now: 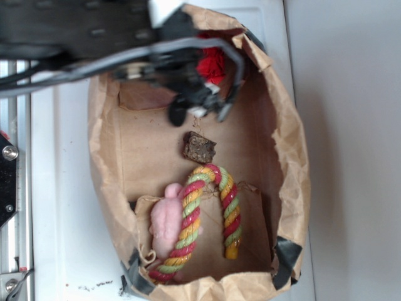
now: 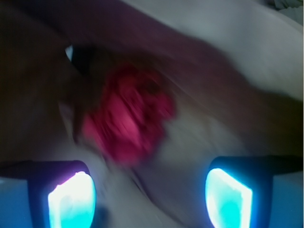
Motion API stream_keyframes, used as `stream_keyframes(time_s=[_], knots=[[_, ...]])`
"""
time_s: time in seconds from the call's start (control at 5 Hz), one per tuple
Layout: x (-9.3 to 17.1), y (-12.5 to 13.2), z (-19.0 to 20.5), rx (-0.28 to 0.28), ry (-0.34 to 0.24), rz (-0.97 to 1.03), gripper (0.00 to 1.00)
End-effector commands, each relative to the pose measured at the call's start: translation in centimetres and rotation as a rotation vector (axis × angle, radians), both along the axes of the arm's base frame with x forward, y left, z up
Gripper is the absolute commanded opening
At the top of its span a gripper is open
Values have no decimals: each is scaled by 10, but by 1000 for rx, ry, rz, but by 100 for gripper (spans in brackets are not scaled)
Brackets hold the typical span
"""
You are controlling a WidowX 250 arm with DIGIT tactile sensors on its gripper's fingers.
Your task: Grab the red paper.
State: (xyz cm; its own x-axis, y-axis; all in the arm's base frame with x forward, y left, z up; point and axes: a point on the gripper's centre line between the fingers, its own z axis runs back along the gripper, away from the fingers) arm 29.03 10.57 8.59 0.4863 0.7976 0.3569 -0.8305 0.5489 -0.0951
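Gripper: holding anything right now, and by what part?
Nothing held. The gripper has its jaws apart; the red paper lies ahead of them, ungrasped.

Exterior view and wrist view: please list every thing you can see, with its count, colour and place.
paper bag: one, brown, lying open on the white surface
red paper: one, bright red, crumpled, at the bag's top end, partly hidden by the arm; blurred in wrist view
rough chunk: one, dark brown, middle of the bag
twisted rope: one, red, green and yellow, arched, lower bag
fuzzy lump: one, pink, beside the rope's left leg
gripper: one, black, over the bag's upper part, jaws open
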Motion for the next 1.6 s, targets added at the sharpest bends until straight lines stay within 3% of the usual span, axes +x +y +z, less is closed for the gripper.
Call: stream_keyframes(time_s=[0.0,0.4,0.6,1.4], knots=[[43,-7,24,13,-124,-41,100],[0,-32,52,-44,-220,-121,100],[-4,-30,56,-48,-234,-119,100],[9,-14,16,15,-149,-100,100]])
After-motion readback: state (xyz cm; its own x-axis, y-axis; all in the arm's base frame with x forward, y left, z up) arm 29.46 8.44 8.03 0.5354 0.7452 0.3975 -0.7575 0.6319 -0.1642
